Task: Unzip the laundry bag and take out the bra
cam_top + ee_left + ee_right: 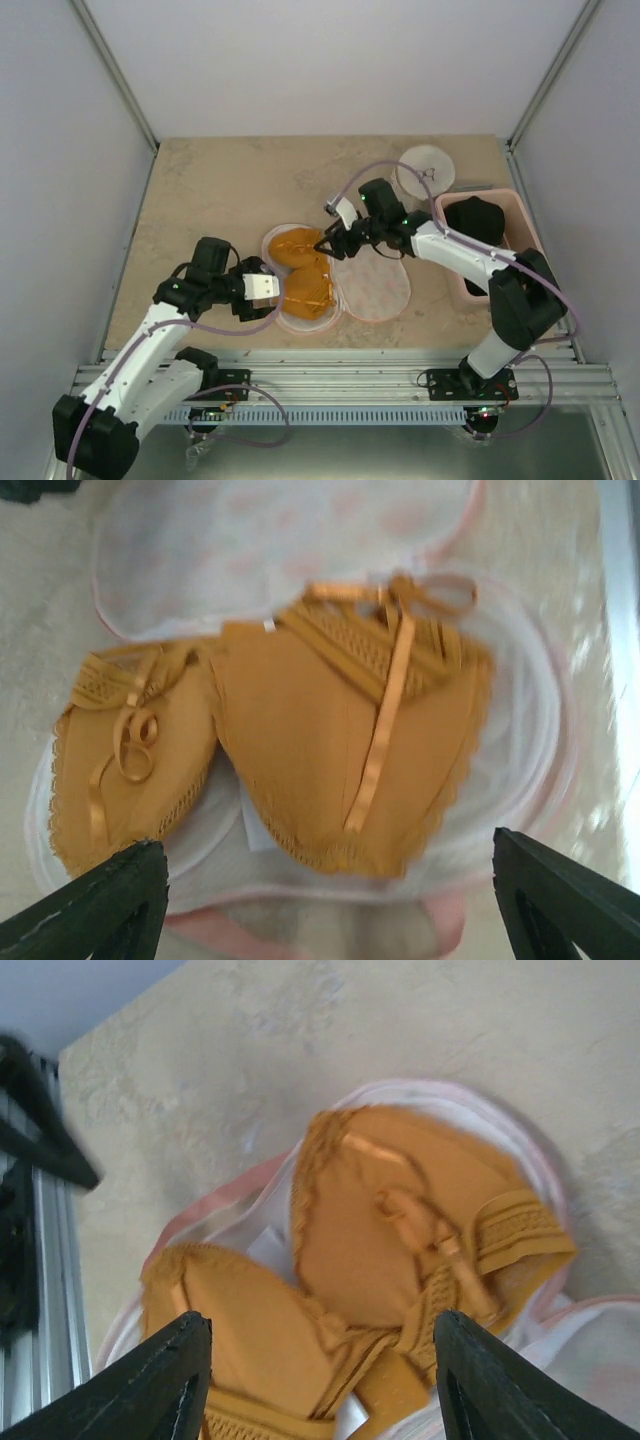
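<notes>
The laundry bag (372,292) lies unzipped in the middle of the table, its upper flap folded out to the right with the white mesh showing. The orange-yellow bra (298,266) lies cups-up in the bag's left half. My left gripper (272,289) is open at the bra's near-left edge, its fingers either side of the near cup (330,750) above the bag's pink rim (450,920). My right gripper (325,243) is open just above the bra's far-right side; its wrist view shows both cups (380,1230) between its fingertips (150,1390).
A pink bin (455,285) holding a dark garment (478,218) stands at the right. A white round container (425,170) sits behind it. The table's front rail runs along the near edge, and walls close in the left, right and back.
</notes>
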Controlling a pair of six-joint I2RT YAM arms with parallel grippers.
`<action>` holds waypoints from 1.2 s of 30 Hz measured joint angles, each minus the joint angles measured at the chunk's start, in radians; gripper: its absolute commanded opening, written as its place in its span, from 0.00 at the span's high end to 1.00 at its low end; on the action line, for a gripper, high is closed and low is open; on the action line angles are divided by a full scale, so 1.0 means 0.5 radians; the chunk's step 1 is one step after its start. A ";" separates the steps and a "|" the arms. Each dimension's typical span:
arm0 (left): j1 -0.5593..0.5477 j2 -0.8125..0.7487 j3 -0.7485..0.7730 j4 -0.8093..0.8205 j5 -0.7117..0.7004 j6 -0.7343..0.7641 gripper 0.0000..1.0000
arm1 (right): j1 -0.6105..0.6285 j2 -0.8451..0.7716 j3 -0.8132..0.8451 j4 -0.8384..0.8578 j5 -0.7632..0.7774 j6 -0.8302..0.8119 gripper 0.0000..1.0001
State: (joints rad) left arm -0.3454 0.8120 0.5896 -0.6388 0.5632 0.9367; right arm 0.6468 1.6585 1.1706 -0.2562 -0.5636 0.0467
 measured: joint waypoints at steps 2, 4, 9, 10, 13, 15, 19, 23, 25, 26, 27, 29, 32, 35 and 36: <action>-0.002 0.072 -0.002 -0.058 -0.138 0.323 0.15 | 0.065 -0.085 -0.137 0.059 0.051 -0.094 0.38; -0.002 0.161 -0.003 -0.021 -0.281 0.587 0.19 | 0.141 -0.199 -0.307 0.116 0.101 -0.228 0.38; 0.114 0.529 0.008 0.304 -0.437 1.077 0.29 | 0.395 -0.494 -0.745 0.281 0.246 -0.742 0.38; 0.154 0.573 0.011 0.348 -0.444 1.117 0.31 | 0.451 -0.528 -0.810 0.317 0.286 -0.851 0.38; 0.235 0.750 0.027 0.569 -0.439 1.335 0.36 | 0.607 -0.573 -0.965 0.429 0.440 -1.151 0.38; 0.256 0.851 0.053 0.676 -0.417 1.445 0.39 | 0.697 -0.570 -1.029 0.488 0.549 -1.324 0.41; 0.259 0.979 0.117 0.792 -0.354 1.593 0.42 | 0.780 -0.527 -1.046 0.587 0.716 -1.542 0.44; 0.259 1.015 0.140 0.842 -0.317 1.698 0.44 | 0.831 -0.465 -1.046 0.650 0.816 -1.709 0.44; 0.259 1.019 0.140 0.846 -0.312 1.720 0.44 | 0.851 -0.425 -1.046 0.667 0.839 -1.774 0.44; 0.259 1.021 0.140 0.846 -0.306 1.730 0.44 | 0.863 -0.401 -1.046 0.669 0.847 -1.804 0.44; 0.259 1.022 0.140 0.846 -0.299 1.736 0.43 | 0.873 -0.379 -1.046 0.670 0.855 -1.829 0.44; 0.259 1.022 0.140 0.845 -0.289 1.741 0.43 | 0.887 -0.346 -1.046 0.671 0.874 -1.862 0.45; 0.259 1.015 0.140 0.820 -0.277 1.739 0.42 | 0.894 -0.298 -1.035 0.672 0.891 -1.898 0.54; 0.259 0.974 0.140 0.774 -0.263 1.713 0.42 | 0.900 -0.246 -1.019 0.692 0.923 -1.921 0.61; 0.259 0.955 0.140 0.764 -0.255 1.698 0.42 | 0.900 -0.231 -1.015 0.700 0.934 -1.930 0.67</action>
State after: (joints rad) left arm -0.2157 1.2896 0.6598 -0.2569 0.4358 1.7859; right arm 1.0966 1.5429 0.6628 0.0937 -0.0967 -0.9184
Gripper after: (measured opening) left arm 0.574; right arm 0.424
